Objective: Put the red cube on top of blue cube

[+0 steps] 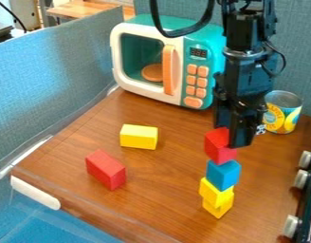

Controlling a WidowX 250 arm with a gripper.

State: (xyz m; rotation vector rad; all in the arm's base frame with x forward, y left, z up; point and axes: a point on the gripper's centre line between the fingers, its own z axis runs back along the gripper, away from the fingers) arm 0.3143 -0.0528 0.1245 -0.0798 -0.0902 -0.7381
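The black gripper (233,130) hangs at the right of centre, shut on the red cube (219,146). One finger covers the cube's upper right part. Directly below the red cube is the blue cube (223,175), their edges meeting in the view; whether they touch I cannot tell. The blue cube sits on a stack of two yellow blocks, the upper one (215,191) turned a little against the lower one (218,207).
A yellow block (139,136) and a red rectangular block (106,169) lie on the wooden table (164,190) to the left. Behind stands a toy microwave (145,66). A can (283,112) is behind the gripper at right, and knobs (300,179) line the right edge.
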